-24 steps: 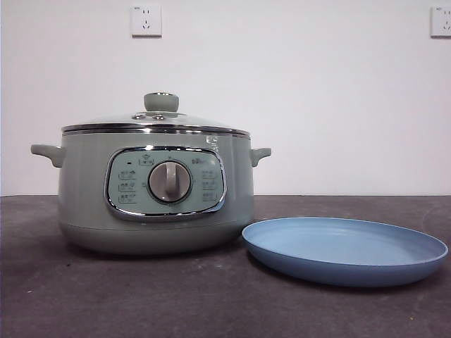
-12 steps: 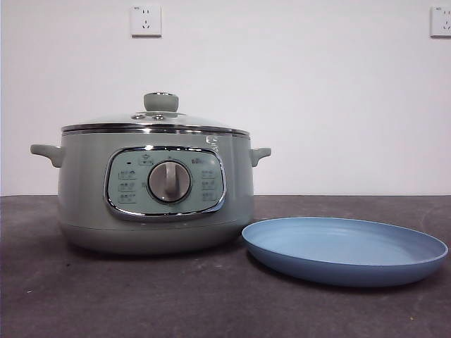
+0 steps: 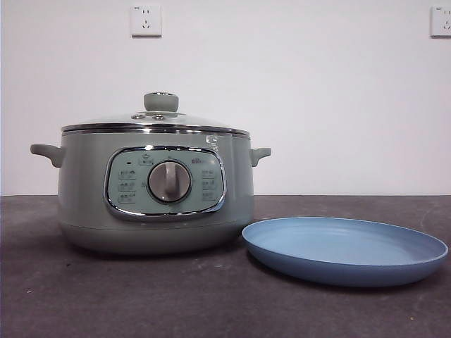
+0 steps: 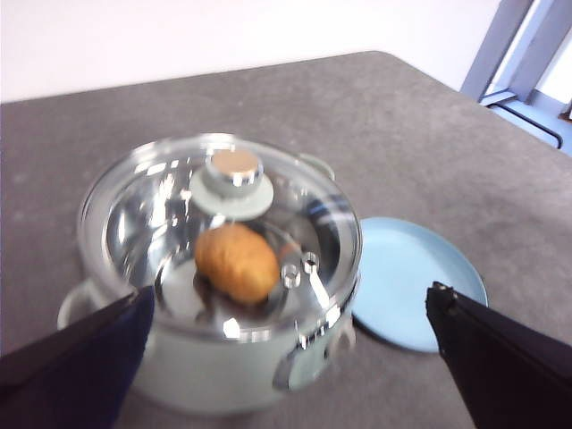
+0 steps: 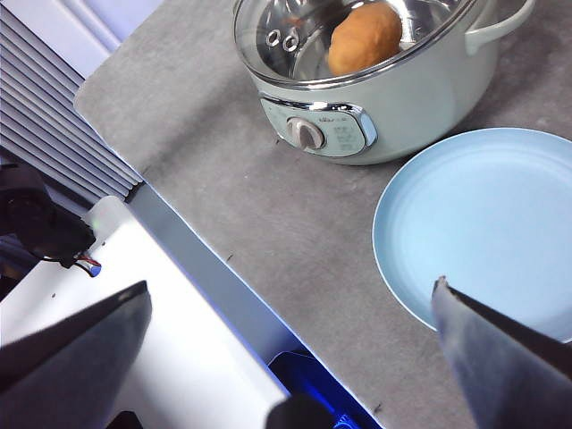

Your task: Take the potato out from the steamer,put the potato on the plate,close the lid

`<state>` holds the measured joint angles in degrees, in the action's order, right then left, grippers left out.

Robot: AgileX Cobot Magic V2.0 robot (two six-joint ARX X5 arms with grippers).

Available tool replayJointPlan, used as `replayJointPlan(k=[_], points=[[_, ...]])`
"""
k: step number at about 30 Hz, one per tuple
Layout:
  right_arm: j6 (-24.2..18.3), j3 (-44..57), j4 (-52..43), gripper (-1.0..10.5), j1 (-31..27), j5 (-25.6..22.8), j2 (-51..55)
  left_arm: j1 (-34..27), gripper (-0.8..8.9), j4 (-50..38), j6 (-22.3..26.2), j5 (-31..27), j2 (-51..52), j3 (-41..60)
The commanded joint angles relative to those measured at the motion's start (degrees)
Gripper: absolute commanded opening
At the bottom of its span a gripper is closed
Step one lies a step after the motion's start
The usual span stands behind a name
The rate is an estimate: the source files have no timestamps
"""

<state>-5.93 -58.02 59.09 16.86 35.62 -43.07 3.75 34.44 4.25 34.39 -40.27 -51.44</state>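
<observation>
**Potato under glass, both arms clear**

Potato [image 4: 237, 262] lies inside the steamer [image 3: 155, 193], seen through the clear lid [image 3: 156, 121] in both wrist views; from the low front view the steamer's pale green wall hides it. It rests on the shiny inner floor, roughly under the lid's knob [image 4: 232, 170] and a little off to one side.

From left to right in the front view: the steamer stands on the dark grey tabletop [image 3: 127, 296], its two small side handles sticking out, its chrome-rimmed control panel and silver dial [image 3: 169, 182] facing the camera. The lid sits flat and fully seated on the rim, its chrome edge meeting the steamer's top all the way round, the green knob upright in the middle. Just beside the steamer, to the right, lies the light blue plate [image 3: 345, 251]; its near rim comes close to the steamer's base, though whether the two touch cannot be told. The plate's bowl is bare. On the white wall behind are two power sockets [image 3: 146, 20], one above the steamer and one at the far right edge.

Neither arm shows in the front view. The left gripper [image 4: 286, 357] hangs above the steamer, its two black fingers spread wide with nothing between them, the steamer and plate visible in the gap. The right gripper [image 5: 290, 349] is up over the tabletop's near edge beside the plate [image 5: 487, 228], its fingers likewise spread wide and holding nothing.
</observation>
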Motion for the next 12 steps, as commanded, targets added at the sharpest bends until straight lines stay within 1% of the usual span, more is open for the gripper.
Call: replayJointPlan(k=[1, 2, 6, 12], points=[[0.3, 0.0, -0.3, 6.0, 0.1, 0.1, -0.1, 2.2, 6.5, -3.4, -0.1, -0.1, -4.7, -2.1], [0.5, 0.0, -0.3, 6.0, 0.1, 0.1, -0.1, 3.2, 6.5, -4.3, 0.0, -0.7, -6.7, -3.1], [0.5, 0.0, -0.3, 6.0, 0.1, 0.1, -0.1, 7.6, 6.5, -6.2, 1.4, -6.3, -14.9, -7.7], [0.5, 0.0, -0.3, 6.0, 0.1, 0.1, -0.1, 13.4, 6.5, -6.6, 3.9, -13.7, -28.0, -15.7]])
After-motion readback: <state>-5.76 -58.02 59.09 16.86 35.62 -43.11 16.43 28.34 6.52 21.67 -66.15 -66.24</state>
